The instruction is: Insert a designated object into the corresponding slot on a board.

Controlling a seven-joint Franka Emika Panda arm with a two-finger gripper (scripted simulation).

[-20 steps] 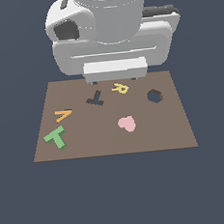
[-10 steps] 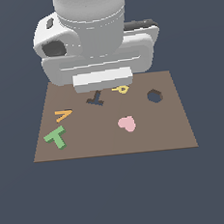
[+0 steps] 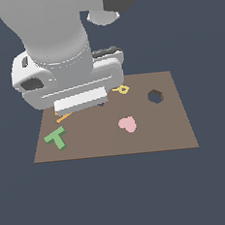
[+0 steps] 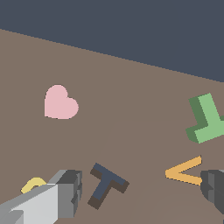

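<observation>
One orange V (image 4: 185, 170) beside green T (image 4: 205, 120), heart (image 4: 59, 103) apart

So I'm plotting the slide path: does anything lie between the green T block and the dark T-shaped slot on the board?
Yes. In the wrist view the orange V-shaped piece lies on the board roughly between the green T block and the T-shaped slot. The pink heart sits off to the side, clear of that line.

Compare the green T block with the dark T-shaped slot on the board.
The green T block is a raised, light-green solid lying on the board; the T slot is a dark, sunken recess. The block lies near the board's edge, the slot further in. Both are T-shaped and look similar in size.
</observation>
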